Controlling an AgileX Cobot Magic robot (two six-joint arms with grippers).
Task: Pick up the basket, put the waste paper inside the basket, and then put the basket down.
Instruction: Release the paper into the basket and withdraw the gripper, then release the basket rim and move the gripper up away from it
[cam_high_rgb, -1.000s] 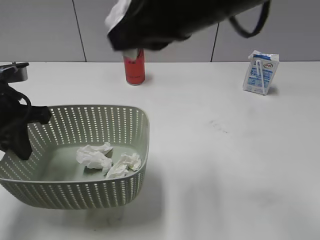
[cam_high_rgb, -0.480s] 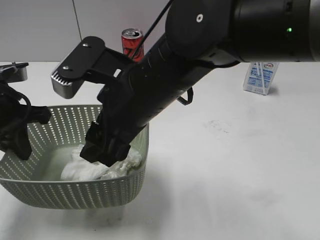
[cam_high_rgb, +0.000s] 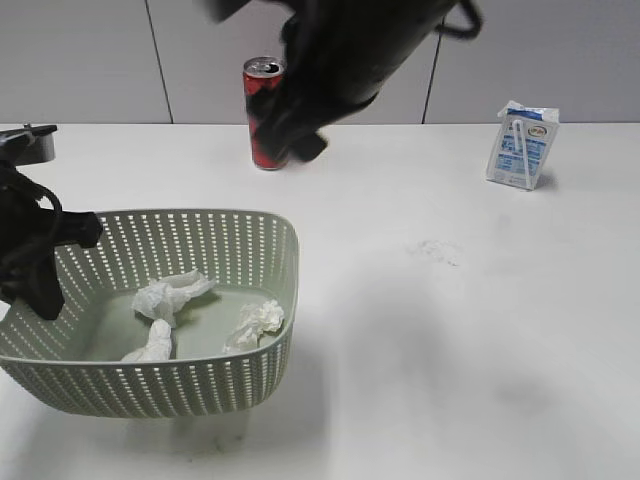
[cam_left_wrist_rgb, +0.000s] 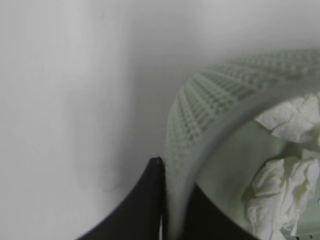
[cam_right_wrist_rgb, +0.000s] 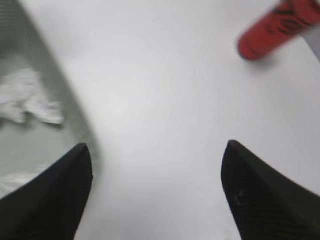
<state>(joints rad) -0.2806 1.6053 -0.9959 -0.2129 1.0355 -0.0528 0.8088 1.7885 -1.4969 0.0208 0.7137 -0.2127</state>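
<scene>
The sage-green basket (cam_high_rgb: 250, 250) is held tilted at the left, its left end raised. My left gripper (cam_high_rgb: 40, 285) is shut on its left rim; the left wrist view shows the jaws (cam_left_wrist_rgb: 175, 200) clamped on the basket wall (cam_left_wrist_rgb: 210, 100). Three white waste paper wads lie inside: one (cam_high_rgb: 168, 295), one (cam_high_rgb: 150, 345) and one (cam_high_rgb: 257, 322); they also show in the left wrist view (cam_left_wrist_rgb: 285, 185). My right gripper (cam_right_wrist_rgb: 155, 170) is open and empty, high above the table near the can, blurred in the exterior view (cam_high_rgb: 300, 130). The basket (cam_right_wrist_rgb: 75, 115) shows at the left of the right wrist view.
A red can (cam_high_rgb: 265, 115) stands at the back behind the right arm and shows in the right wrist view (cam_right_wrist_rgb: 277, 27). A blue-and-white milk carton (cam_high_rgb: 522, 145) stands at the back right. A faint smudge (cam_high_rgb: 435, 250) marks the white table.
The right arm was down in the basket half a second ago; it has let go of the paper and risen up and back. A third wad now lies in the basket.
</scene>
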